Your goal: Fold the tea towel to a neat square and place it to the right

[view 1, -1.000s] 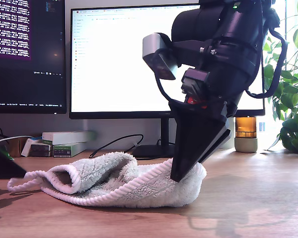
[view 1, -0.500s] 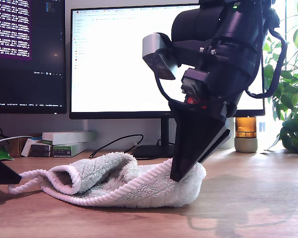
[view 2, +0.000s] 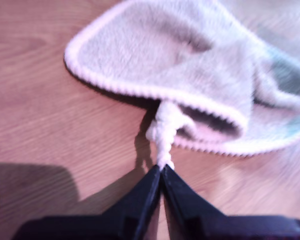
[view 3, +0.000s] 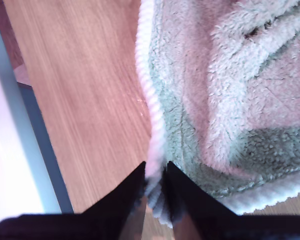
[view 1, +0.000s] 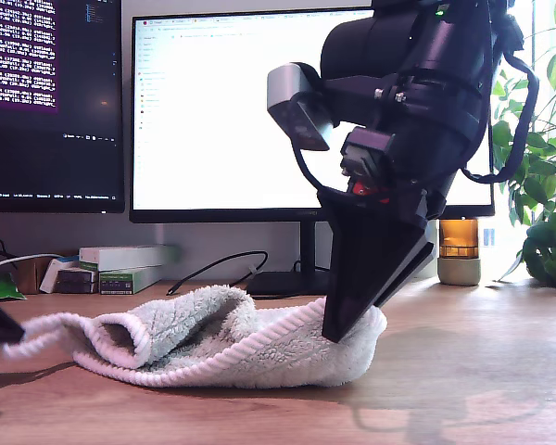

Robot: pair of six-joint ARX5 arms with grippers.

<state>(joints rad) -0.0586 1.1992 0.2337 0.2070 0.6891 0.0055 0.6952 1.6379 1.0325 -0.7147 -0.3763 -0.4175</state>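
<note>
The tea towel (view 1: pixel 213 338) lies bunched on the wooden desk (view 1: pixel 482 371), filling the lower centre of the exterior view, one flap curled over itself. My second gripper (view 1: pixel 345 329), the big dark arm at centre right of that view, has its jaws closed on the ribbed hem (view 3: pixel 152 150) at the cloth's right end. My first gripper (view 2: pixel 161 172), barely showing at the exterior view's lower left edge, pinches a twisted corner (view 2: pixel 162 127), jaws fully closed on it. To fold well, I judge both corners should rise together and level, tensioning the cloth just enough to shake out the curl before laying it over.
</note>
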